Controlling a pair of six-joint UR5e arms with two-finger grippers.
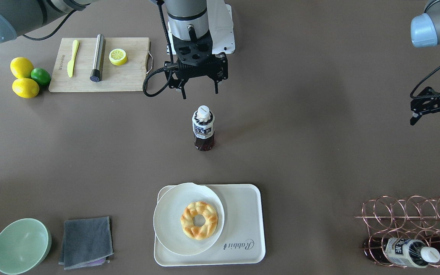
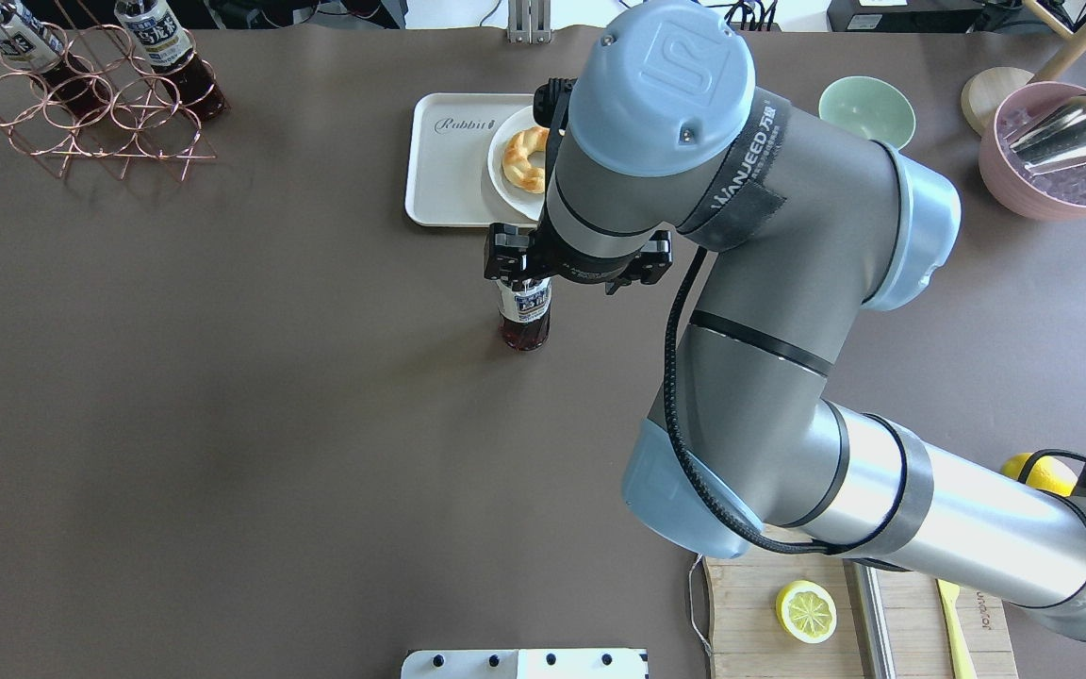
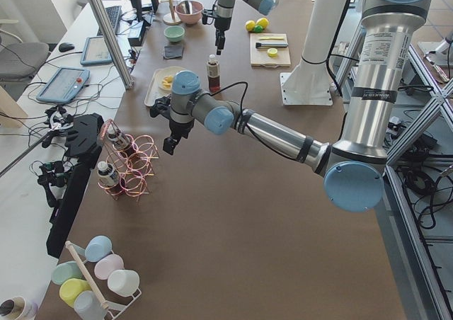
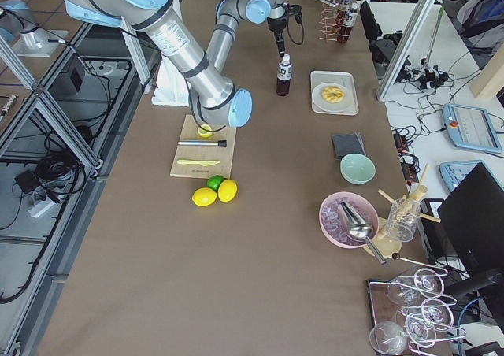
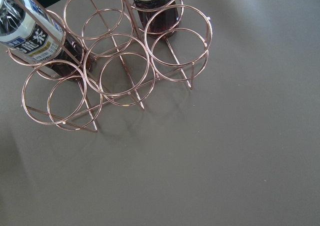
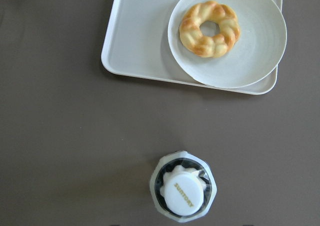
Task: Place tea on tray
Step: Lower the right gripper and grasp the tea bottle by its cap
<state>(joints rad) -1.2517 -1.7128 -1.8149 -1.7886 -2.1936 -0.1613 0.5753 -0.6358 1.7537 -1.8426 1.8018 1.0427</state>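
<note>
While its two fingers are standing wide apart with nothing between them, the right gripper (image 1: pixel 201 91) is hanging higher than the white cap of the tea (image 1: pixel 203 128), slightly to the robot's side of it and not touching it. The tea is standing upright on the bare table, apart from the tray (image 1: pixel 243 236), which is lying nearer the operators' edge. A round white plate (image 1: pixel 166 221) carrying a ring doughnut (image 1: pixel 199 220) is sitting on the tray's half away from the "Rabbit" script. The left gripper (image 1: pixel 435 122), jaws likewise apart and empty, is hovering near the copper wire rack (image 1: pixel 411 214), where two more bottles (image 1: pixel 407 252) are lying.
</note>
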